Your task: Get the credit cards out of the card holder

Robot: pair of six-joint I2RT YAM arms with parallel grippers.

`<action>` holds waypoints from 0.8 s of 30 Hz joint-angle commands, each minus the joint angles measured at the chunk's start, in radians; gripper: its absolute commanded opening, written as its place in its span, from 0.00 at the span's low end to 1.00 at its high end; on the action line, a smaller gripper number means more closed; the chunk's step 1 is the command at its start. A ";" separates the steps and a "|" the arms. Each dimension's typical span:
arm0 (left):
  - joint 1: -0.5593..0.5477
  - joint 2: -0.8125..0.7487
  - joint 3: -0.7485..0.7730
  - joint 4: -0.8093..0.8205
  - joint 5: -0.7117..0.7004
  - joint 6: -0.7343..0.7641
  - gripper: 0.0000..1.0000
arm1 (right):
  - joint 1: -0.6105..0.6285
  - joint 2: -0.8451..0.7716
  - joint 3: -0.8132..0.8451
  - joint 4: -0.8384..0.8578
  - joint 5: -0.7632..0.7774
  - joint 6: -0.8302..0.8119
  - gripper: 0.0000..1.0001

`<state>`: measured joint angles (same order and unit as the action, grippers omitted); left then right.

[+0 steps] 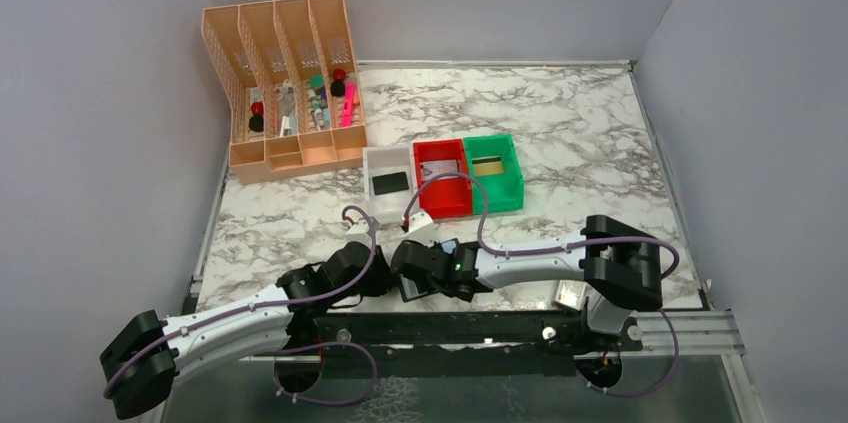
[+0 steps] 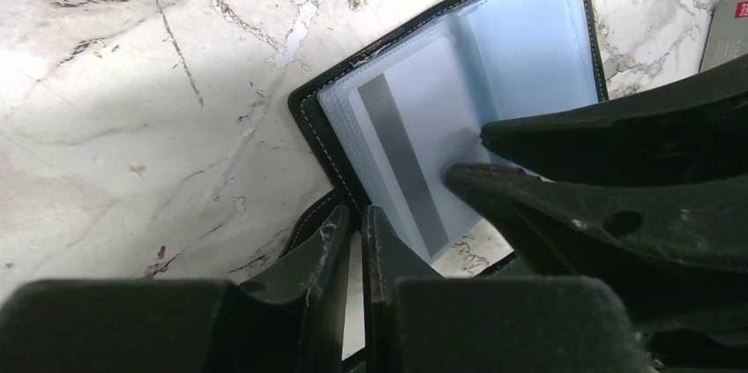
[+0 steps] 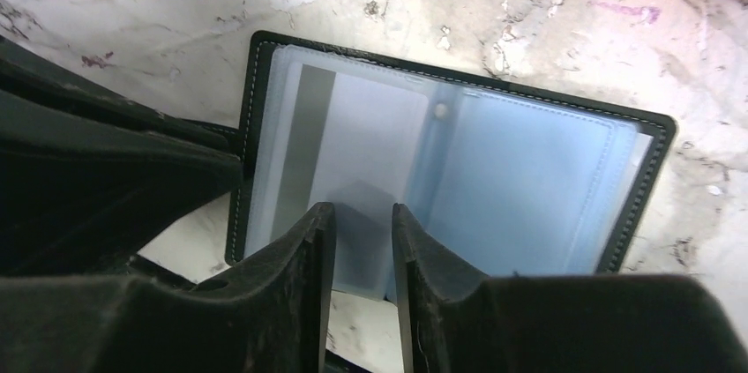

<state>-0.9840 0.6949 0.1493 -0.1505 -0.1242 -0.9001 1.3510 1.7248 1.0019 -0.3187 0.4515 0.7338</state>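
Marbled white surface (image 1: 560, 143) is carrying the card holder (image 3: 529, 188) close to its near edge, between the two arms. It is lying open and flat, pockets up, its long axis running across the right wrist view at a slight tilt, its fold pointing away from that camera. A grey-striped credit card (image 3: 370, 144) is sitting in the left-hand pocket there. The right tool (image 3: 357, 212) is standing narrowly parted, fingers straddling that pocket's near edge. The left tool (image 2: 355, 212) is almost closed at the holder's black short edge; whether it is pinching it, I cannot tell.
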 commanded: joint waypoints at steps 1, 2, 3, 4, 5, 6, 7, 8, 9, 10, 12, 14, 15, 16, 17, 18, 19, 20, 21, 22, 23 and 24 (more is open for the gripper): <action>-0.005 -0.006 0.004 0.025 0.011 0.006 0.15 | -0.001 -0.059 -0.013 -0.044 0.017 -0.003 0.38; -0.005 -0.006 0.003 0.026 0.012 0.006 0.15 | -0.002 -0.062 -0.016 -0.037 0.013 -0.005 0.40; -0.005 -0.006 0.002 0.025 0.012 0.006 0.15 | -0.003 -0.064 -0.018 -0.030 0.003 -0.006 0.42; -0.006 -0.007 0.002 0.025 0.012 0.005 0.15 | -0.003 -0.064 -0.020 -0.020 -0.010 -0.008 0.44; -0.006 -0.008 0.001 0.026 0.014 0.006 0.15 | -0.005 -0.063 -0.023 -0.003 -0.025 -0.010 0.44; -0.005 -0.009 0.002 0.025 0.014 0.007 0.15 | -0.005 -0.060 -0.029 0.010 -0.040 -0.010 0.44; -0.006 -0.009 0.002 0.025 0.015 0.006 0.15 | -0.007 -0.052 -0.034 0.019 -0.051 -0.006 0.44; -0.005 -0.011 0.002 0.024 0.015 0.006 0.15 | -0.009 -0.043 -0.035 0.017 -0.054 0.005 0.44; -0.005 -0.012 0.003 0.023 0.015 0.006 0.15 | -0.011 -0.030 -0.035 0.008 -0.053 0.016 0.44; -0.005 -0.014 0.005 0.022 0.016 0.006 0.15 | -0.013 -0.016 -0.032 -0.005 -0.054 0.027 0.44; -0.005 -0.017 0.005 0.019 0.017 0.007 0.15 | -0.014 0.001 -0.031 -0.005 -0.070 0.032 0.44; -0.005 -0.021 0.003 0.019 0.017 0.006 0.15 | -0.014 0.006 -0.047 0.028 -0.101 0.031 0.45; -0.005 -0.023 0.002 0.019 0.017 0.006 0.15 | -0.015 0.000 -0.058 0.046 -0.118 0.030 0.45; -0.005 -0.023 0.002 0.019 0.017 0.006 0.15 | -0.016 -0.007 -0.077 0.067 -0.133 0.029 0.45; -0.005 -0.024 0.003 0.020 0.017 0.006 0.15 | -0.018 -0.017 -0.093 0.094 -0.152 0.028 0.43; -0.005 -0.025 0.003 0.019 0.017 0.006 0.15 | -0.021 -0.030 -0.109 0.118 -0.173 0.027 0.38; -0.005 -0.025 0.001 0.020 0.015 0.006 0.15 | -0.025 -0.042 -0.124 0.143 -0.192 0.031 0.33; -0.005 -0.025 0.002 0.020 0.015 0.007 0.15 | -0.033 -0.054 -0.139 0.165 -0.207 0.036 0.31; -0.005 -0.025 0.002 0.019 0.015 0.006 0.15 | -0.041 -0.064 -0.152 0.180 -0.217 0.044 0.28; -0.005 -0.026 0.002 0.019 0.016 0.007 0.15 | -0.048 -0.075 -0.165 0.191 -0.223 0.054 0.23; -0.005 -0.026 0.002 0.019 0.017 0.006 0.15 | -0.057 -0.081 -0.177 0.201 -0.228 0.064 0.20; -0.006 -0.027 0.000 0.020 0.018 0.005 0.15 | -0.064 -0.089 -0.189 0.213 -0.239 0.069 0.18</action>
<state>-0.9840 0.6804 0.1493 -0.1513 -0.1211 -0.9001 1.3071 1.6539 0.8688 -0.1635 0.3038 0.7670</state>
